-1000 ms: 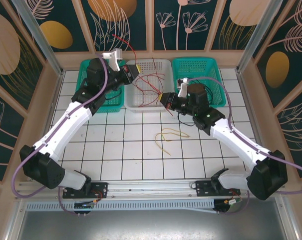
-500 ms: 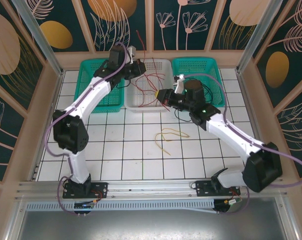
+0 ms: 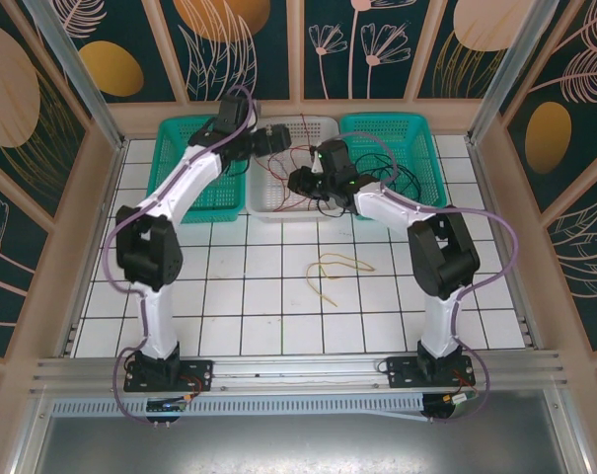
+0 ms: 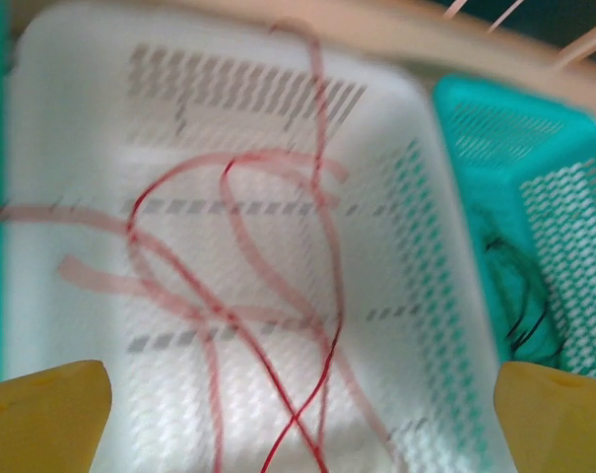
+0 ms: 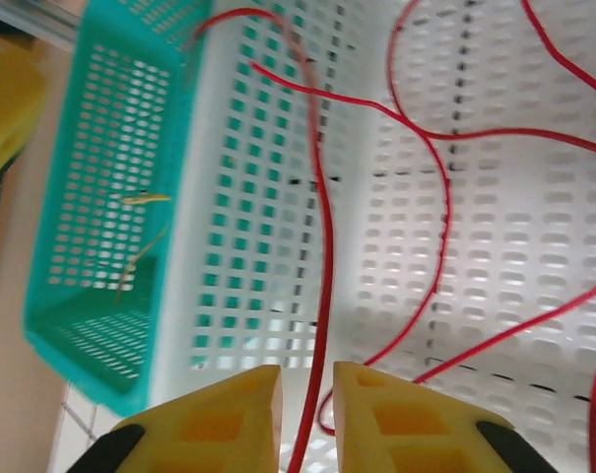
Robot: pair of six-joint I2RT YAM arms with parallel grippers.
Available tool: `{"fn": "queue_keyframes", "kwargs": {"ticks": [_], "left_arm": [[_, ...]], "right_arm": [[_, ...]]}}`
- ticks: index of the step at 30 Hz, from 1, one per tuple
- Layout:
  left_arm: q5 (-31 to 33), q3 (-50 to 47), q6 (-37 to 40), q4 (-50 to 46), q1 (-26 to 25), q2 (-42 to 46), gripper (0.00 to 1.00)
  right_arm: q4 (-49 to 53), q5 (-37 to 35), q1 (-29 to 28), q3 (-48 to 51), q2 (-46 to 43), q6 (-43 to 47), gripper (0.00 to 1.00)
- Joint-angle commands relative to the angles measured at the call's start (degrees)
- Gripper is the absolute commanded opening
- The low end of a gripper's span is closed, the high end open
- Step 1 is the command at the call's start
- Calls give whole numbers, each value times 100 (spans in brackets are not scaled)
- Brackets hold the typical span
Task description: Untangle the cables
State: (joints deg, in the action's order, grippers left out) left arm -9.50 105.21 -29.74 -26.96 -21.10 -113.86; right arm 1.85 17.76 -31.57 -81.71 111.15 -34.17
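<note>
Moved: my right gripper (image 5: 307, 389), now over the white basket (image 3: 268, 205).
Left gripper (image 4: 298, 414): fingers newly spread wide above the red cables (image 4: 179, 172).
Right jaws: narrowly parted, one strand between.

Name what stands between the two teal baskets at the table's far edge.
The white basket, holding red cables, seen in the top external view.

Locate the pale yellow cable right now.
In the top view, the pale yellow cable lies loose on the tiled table, centre-right, nearer than the white basket.
</note>
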Motion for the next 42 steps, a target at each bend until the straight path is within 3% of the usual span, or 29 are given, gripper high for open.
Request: {"fn": "queue_keyframes", "kwargs": {"ticks": [1,3,8,13,16,17,18,25,31,36,42], "left_arm": [[361,-887,170,372,5,1177,99],[352,-1325,140,317,10,1521,99],[378,-2051,25,545,10,2418,99],[600,-2175,-35,527,10,2776,99],[1088,-2442,-80,552,14,2984,99],[1125,-2533,-121,539,10,3058,99],[1087,-2652,-164,589,10,3157,99],[557,-4427,-685,1768,10,4793,99],[169,-5775,-1054,2318,4,5862,95],[-102,-6381,-1303,2284,9,6104,89],[-194,-6413,-1328,2262,9,6123,88]], "right_arm": [[158,-345,198,-176,-2,152,19],[167,-328,285,-176,59,25,11],[196,-391,315,-93,41,20,6],[232,-25,213,-277,121,377,31],[769,-46,118,-771,465,648,41],[1017,-106,91,-997,644,718,50],[1217,-154,75,-1196,802,786,51],[1464,-779,-139,-1807,1521,1396,48],[1417,-792,-87,-2515,2118,1504,47],[1469,-809,-35,-3199,2630,1466,46],[1760,-1025,-7,-4149,3310,1508,44]]}}
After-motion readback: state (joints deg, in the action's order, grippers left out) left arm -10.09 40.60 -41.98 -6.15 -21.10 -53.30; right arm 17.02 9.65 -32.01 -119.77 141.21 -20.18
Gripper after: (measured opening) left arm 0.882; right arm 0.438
